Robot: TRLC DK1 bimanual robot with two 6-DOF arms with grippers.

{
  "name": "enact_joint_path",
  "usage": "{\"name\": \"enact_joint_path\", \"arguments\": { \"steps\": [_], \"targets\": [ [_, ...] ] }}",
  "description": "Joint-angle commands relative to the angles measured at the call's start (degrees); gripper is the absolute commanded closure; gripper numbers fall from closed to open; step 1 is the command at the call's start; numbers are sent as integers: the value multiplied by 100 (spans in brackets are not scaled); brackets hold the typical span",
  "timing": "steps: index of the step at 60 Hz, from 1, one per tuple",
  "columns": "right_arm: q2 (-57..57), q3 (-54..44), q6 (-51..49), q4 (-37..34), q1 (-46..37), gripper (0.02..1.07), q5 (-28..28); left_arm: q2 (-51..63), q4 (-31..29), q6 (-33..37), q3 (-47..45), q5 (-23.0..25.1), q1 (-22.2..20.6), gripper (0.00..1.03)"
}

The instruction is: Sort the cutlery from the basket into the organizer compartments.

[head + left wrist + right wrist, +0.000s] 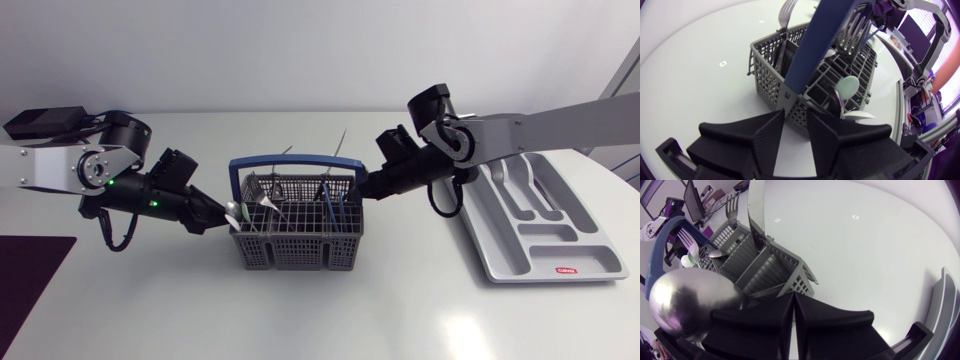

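The grey mesh basket (300, 250) with its blue handle (295, 162) stands mid-table and holds several pieces of cutlery, including forks (787, 12) and a pale green spoon (846, 87). My left gripper (226, 214) sits at the basket's left end wall (767, 70). It is open, and the mesh shows through the gap between its fingertips (796, 114). My right gripper (362, 190) is at the basket's right end, shut (793, 296). A shiny spoon bowl (690, 302) lies close beside its finger; a grip on it cannot be seen. The grey organizer (560, 235) lies at the right.
A knife blade (756, 210) and a fork (732, 205) stick up from the basket (765, 267) ahead of my right gripper. The organizer's rim (945, 305) lies beside that arm. A dark mat (30, 265) covers the table's front left corner.
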Motion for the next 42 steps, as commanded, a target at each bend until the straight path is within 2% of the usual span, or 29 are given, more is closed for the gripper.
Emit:
{"name": "enact_joint_path", "arguments": {
  "steps": [1,14,22,28,31,34,36,42],
  "targets": [
    [119,214,145,6,184,99,-101,212,193,-138,402,248,-190,70],
    [190,275,171,6,184,99,-66,607,395,-341,744,239,-234,70],
    [207,231,154,33,131,99,-13,607,395,-305,630,239,-190,70],
    [207,170,145,112,52,95,277,581,395,-200,507,239,-32,69],
    [198,126,136,147,-9,84,400,546,395,-147,454,239,74,68],
    [154,38,127,200,-106,64,426,476,395,-42,367,239,206,68],
    [111,-15,127,209,-185,55,444,414,395,11,296,239,285,67],
    [-144,-261,127,279,-405,42,637,89,386,275,6,239,513,66]
  ]
}}
